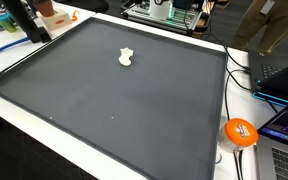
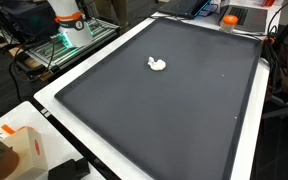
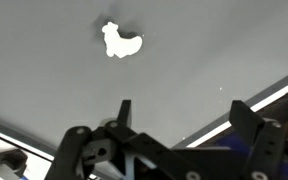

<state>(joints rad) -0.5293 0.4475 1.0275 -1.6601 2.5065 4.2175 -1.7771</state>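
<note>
A small white lumpy object [image 1: 127, 58] lies on a large dark grey mat [image 1: 104, 110]; it also shows in the other exterior view [image 2: 158, 65] and in the wrist view [image 3: 120, 42]. My gripper [image 3: 184, 112] shows only in the wrist view, with its two black fingers spread wide apart and nothing between them. It hangs above the mat, well short of the white object and near the mat's white-trimmed edge [image 3: 254, 103]. In both exterior views the gripper is out of view.
A clear jar with an orange lid sits off the mat's corner next to laptops and cables [image 1: 279, 80]. A robot base with orange ring [image 2: 68, 18] stands beyond the mat. A cardboard box [image 2: 22, 152] and a plant are near one corner.
</note>
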